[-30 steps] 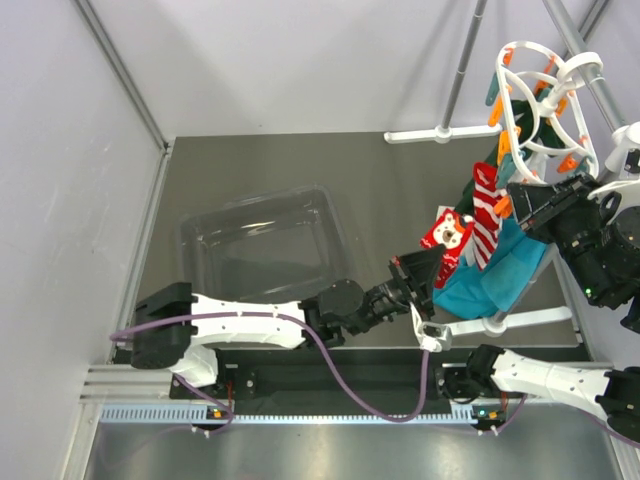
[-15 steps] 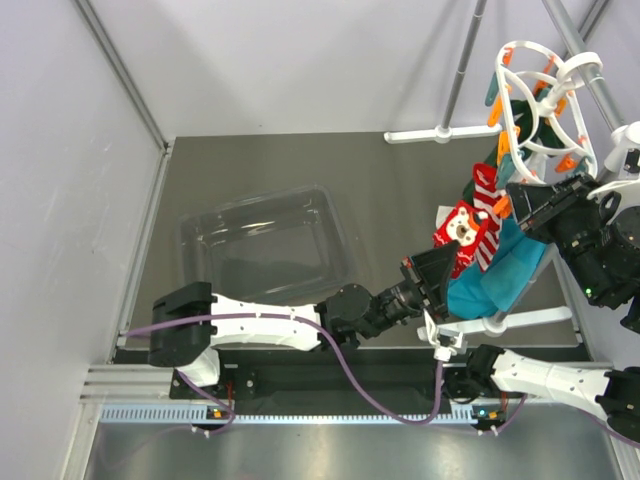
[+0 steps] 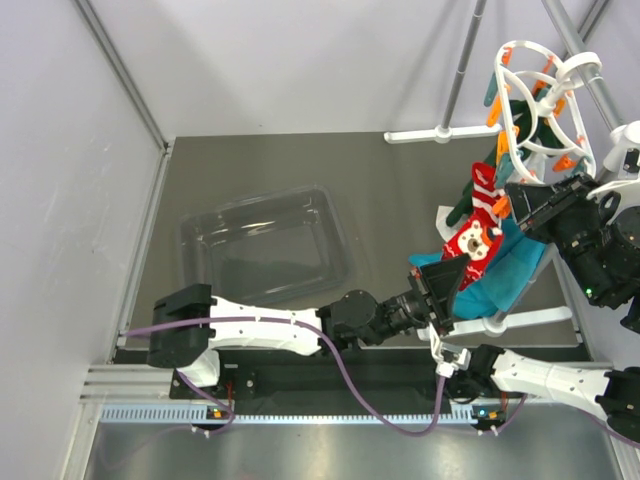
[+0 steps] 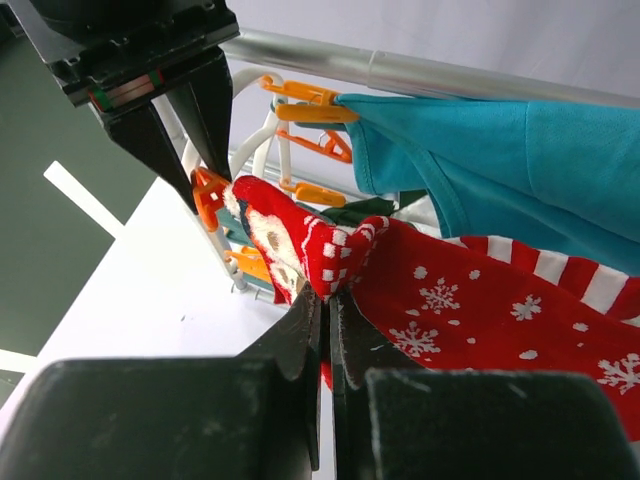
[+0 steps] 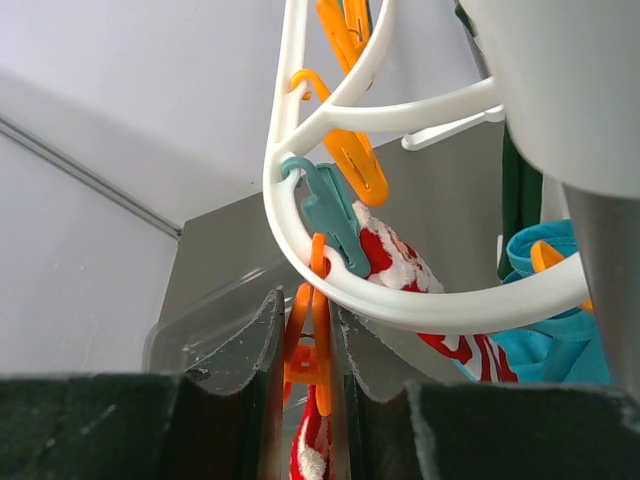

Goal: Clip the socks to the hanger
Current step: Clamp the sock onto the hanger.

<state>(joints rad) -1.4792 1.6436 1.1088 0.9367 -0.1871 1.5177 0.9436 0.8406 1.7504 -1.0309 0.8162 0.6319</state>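
Observation:
My left gripper (image 3: 440, 283) is shut on a fold of a red sock with a white face (image 3: 472, 240), holding it up just below the hanger. In the left wrist view that sock (image 4: 300, 245) rises from the jaws, with red snowflake fabric (image 4: 480, 310) to its right. The white round hanger (image 3: 540, 95) hangs at the far right with orange pegs. A red-and-white striped sock (image 3: 487, 195) hangs from it in a teal peg (image 5: 335, 220). My right gripper (image 5: 312, 340) is shut on an orange peg (image 5: 318, 375) under the hanger's ring (image 5: 420, 310), close to the held sock.
A teal cloth (image 3: 500, 275) hangs from the hanger behind the socks. A clear plastic tray (image 3: 265, 245) lies left of centre on the table. Grey rack poles (image 3: 460, 60) and a white rack foot (image 3: 440, 133) stand at the back right.
My left gripper has carried the face sock to the right, toward the hanger and the peg that my right gripper holds. The right arm has stayed still.

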